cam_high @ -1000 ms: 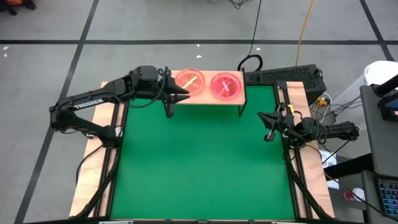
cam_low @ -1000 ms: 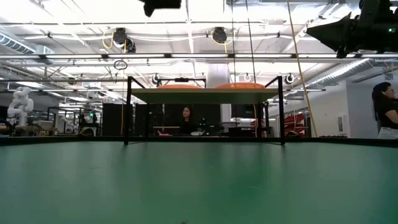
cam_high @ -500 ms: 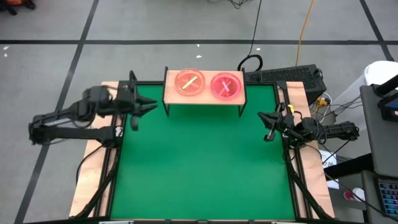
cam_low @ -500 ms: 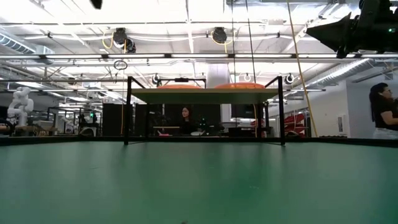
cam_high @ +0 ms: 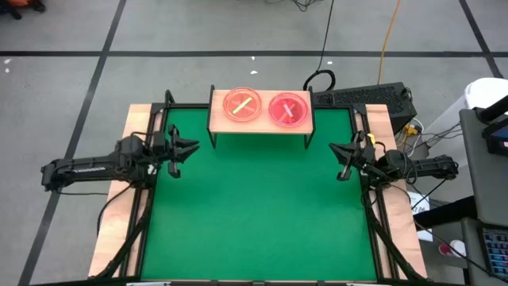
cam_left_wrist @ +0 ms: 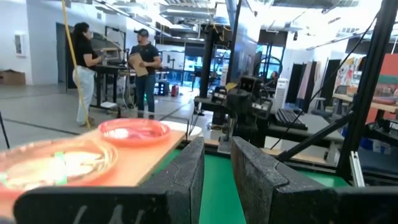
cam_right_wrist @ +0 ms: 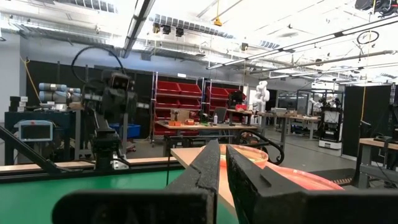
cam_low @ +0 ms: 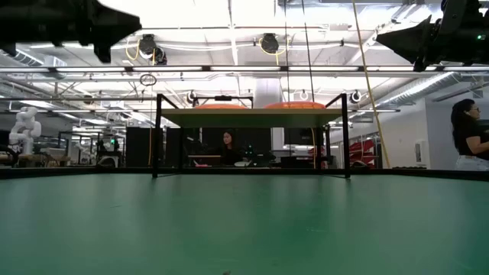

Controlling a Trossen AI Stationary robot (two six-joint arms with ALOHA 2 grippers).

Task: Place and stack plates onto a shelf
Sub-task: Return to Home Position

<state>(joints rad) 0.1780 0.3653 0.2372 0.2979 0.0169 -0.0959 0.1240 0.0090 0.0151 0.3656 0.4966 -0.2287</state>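
The green mat [cam_high: 254,222] spreads between the two arms. At its left edge the left gripper [cam_left_wrist: 217,149] hovers with its fingers parted by only a narrow slot and nothing between them. At the right edge the right gripper [cam_right_wrist: 222,152] waits all but closed, likewise empty. Farther on, the shelf [cam_high: 262,124] stands at the mat's far edge, ahead of the left gripper and inboard to its right. Its long axis runs left to right across the table, and the left arm looks slightly the nearer. On it the plates sit side by side: an orange-pink stack [cam_high: 242,105] whose yellow-green stripe slants toward the far right, and a pink stack [cam_high: 288,109] whose stripes seem to cross. How many plates each holds cannot be read from above. Going home probably only requires staying clear of the shelf's near left leg.
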